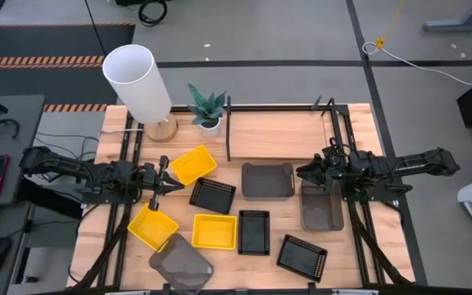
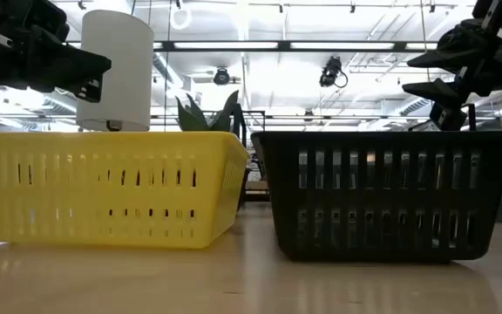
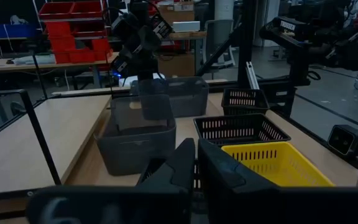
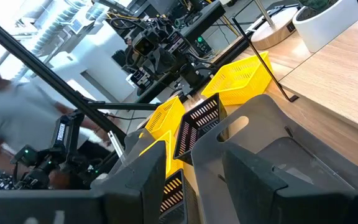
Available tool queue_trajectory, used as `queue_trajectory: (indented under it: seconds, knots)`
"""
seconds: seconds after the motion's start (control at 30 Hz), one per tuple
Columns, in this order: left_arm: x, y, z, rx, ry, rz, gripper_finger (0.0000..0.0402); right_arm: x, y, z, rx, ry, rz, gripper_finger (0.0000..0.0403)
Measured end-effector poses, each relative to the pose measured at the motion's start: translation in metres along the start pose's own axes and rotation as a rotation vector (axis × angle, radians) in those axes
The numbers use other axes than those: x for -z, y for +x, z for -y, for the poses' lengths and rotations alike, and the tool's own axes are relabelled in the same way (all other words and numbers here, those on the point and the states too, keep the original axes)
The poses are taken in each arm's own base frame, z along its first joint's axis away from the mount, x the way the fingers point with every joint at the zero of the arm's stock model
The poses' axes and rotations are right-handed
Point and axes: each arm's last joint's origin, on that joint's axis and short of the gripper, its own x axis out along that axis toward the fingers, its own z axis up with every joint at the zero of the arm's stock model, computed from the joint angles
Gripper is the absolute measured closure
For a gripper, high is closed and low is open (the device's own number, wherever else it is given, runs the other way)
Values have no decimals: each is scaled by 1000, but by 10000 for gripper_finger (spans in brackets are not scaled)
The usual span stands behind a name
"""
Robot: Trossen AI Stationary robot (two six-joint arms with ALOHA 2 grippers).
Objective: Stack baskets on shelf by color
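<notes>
In the high view, three yellow baskets (image 1: 193, 164) (image 1: 152, 226) (image 1: 215, 231), three black perforated ones (image 1: 212, 195) (image 1: 254, 232) (image 1: 302, 256) and three smoky-grey ones (image 1: 268, 179) (image 1: 321, 205) (image 1: 181, 264) rest flat on the wooden table. The shelf (image 1: 229, 131), a thin black rod frame, stands over the far board. My left gripper (image 1: 174, 186) hovers shut between the far yellow basket and a black one. My right gripper (image 1: 301, 172) hangs open above the two grey baskets on the right, raised clear in the low view (image 2: 421, 74).
A white lamp (image 1: 138, 80) on a wooden base and a small plant in a white pot (image 1: 209, 115) stand at the far left of the table. Bare board lies inside the shelf frame (image 1: 285, 131). A person (image 4: 5, 124) shows beyond the table in the right wrist view.
</notes>
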Motion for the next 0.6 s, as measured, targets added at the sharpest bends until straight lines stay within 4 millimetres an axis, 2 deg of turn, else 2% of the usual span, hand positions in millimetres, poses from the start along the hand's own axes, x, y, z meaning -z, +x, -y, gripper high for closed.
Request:
queue_trajectory:
  seconds: [0.3,0.6]
  knots:
    - [0,0,0,0,0,0,366,0,0,0,0,0,0,240]
    - [0,0,0,0,0,0,376,0,0,0,0,0,0,240]
